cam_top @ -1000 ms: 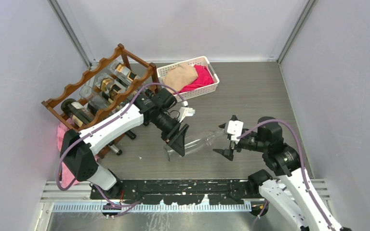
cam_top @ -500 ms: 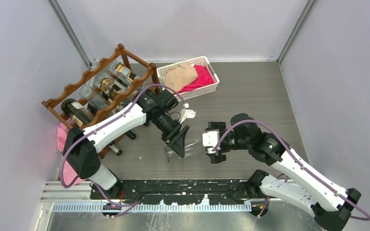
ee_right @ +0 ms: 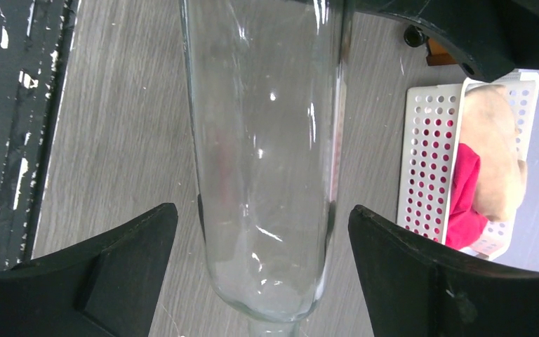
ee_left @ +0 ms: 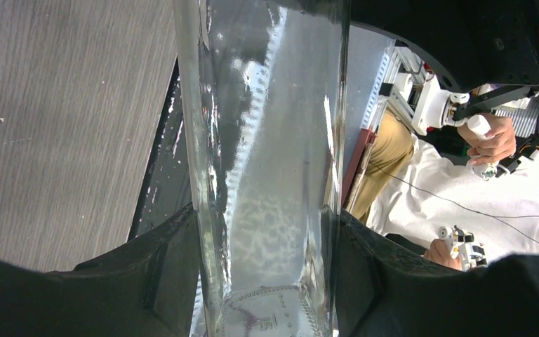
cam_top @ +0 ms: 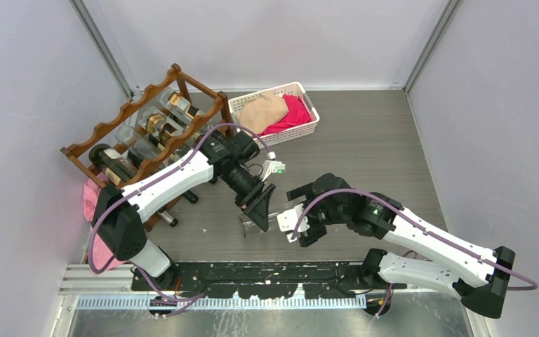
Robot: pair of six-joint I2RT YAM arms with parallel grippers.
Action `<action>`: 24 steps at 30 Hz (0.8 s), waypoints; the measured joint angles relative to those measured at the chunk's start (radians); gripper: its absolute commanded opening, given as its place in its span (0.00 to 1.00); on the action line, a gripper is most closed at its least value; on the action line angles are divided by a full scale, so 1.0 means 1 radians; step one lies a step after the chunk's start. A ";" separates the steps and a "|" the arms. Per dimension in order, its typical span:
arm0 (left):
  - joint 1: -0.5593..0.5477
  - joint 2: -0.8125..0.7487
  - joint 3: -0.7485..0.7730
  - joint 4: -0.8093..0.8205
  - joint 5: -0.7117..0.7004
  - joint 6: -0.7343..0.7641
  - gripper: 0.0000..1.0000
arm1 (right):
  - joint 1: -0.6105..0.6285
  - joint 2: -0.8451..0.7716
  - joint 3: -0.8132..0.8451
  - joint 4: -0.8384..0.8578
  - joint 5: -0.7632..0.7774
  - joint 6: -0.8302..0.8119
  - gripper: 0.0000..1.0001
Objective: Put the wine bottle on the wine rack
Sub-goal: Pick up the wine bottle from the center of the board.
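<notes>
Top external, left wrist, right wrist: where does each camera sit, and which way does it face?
Top external: above and behind the arms, facing down on the table, the wine rack, both arms.
Left wrist: on the left arm, facing along the left hand, clamped on the wine bottle.
Right wrist: on the right arm, facing along the open right hand astride the bottle; white basket beyond.
Both wrist views share this bottle.

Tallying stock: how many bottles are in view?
5: one clear bottle in the left pincer, and four bottles lying in the rack; lower tiers may hide more.
</notes>
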 measured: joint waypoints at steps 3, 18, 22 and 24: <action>0.000 0.000 0.000 -0.001 0.001 0.000 0.00 | 0.005 -0.009 0.000 0.002 0.021 -0.016 0.94; 0.000 0.000 0.000 -0.003 0.007 0.000 0.00 | 0.012 -0.032 -0.001 0.023 0.042 -0.043 0.85; 0.000 0.000 0.000 -0.003 0.008 0.000 0.00 | 0.014 -0.030 -0.001 0.023 0.042 -0.044 0.81; 0.000 0.000 0.000 -0.004 0.008 0.000 0.00 | 0.014 -0.030 -0.001 0.024 0.042 -0.043 0.79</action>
